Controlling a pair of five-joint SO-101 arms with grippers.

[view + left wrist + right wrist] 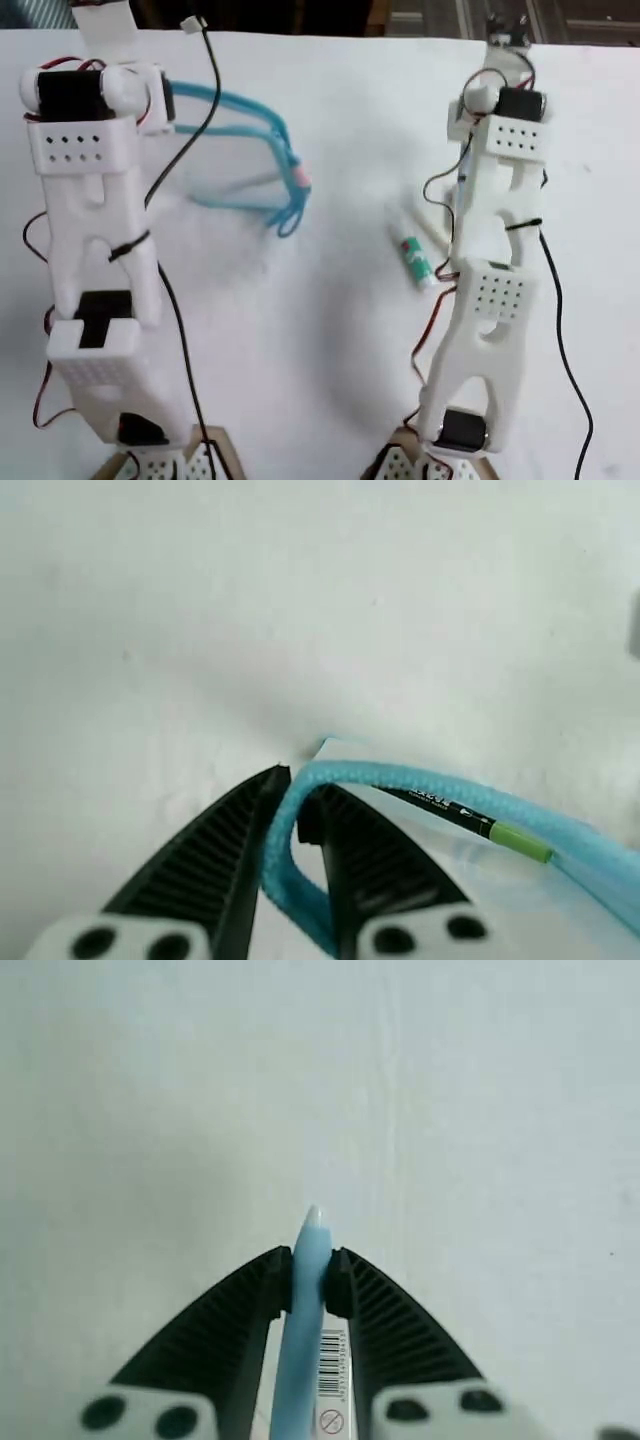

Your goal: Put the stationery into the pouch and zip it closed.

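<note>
My left gripper [295,780] is shut on the blue fabric rim of the clear pouch [400,780]. A black pen with a green band [470,822] lies inside the pouch. From above, the pouch [240,150] lies at the back left with its mouth gaping and a pink zip pull [300,178] at its right end. My right gripper [310,1258] is shut on a light blue pen [303,1340], held above the table at the back right. A white tube with a green label [413,256] lies on the table between the arms.
A white table [320,350] covers the workspace. A black cable [205,90] runs from the back edge past the pouch toward the left arm's base. The right arm's own wires [560,330] hang beside it. Open table lies in the front middle.
</note>
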